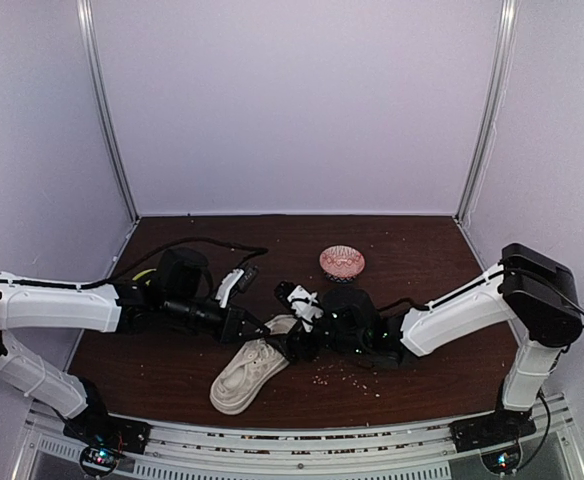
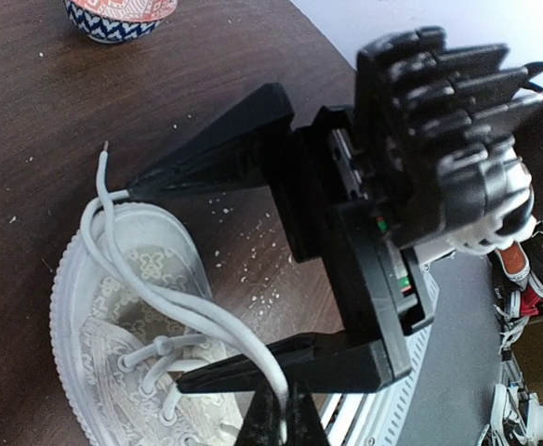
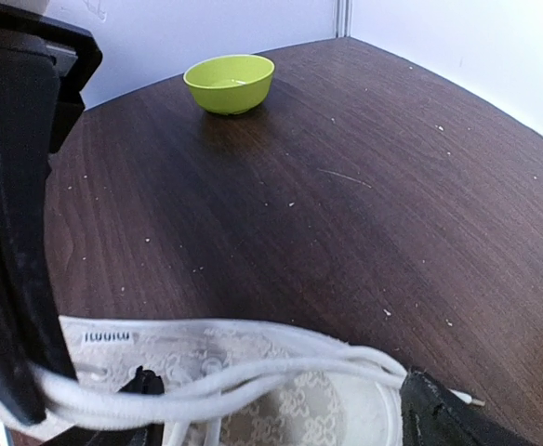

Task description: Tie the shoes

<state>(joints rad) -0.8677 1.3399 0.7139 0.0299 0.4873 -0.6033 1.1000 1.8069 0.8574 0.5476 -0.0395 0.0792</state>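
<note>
On the tabletop between our arms, where the sneaker sits, we judge the laces gathered but uncrossed: our left tool seems pinched on them, the right tool gapes astride them and must next close on one strand.

Left gripper nearest camera, fingers pinched together on white laces. Right gripper spread wide, fingers straddling laces over cream sneaker. Patterned bowl far beyond sneaker, on dark table.
</note>
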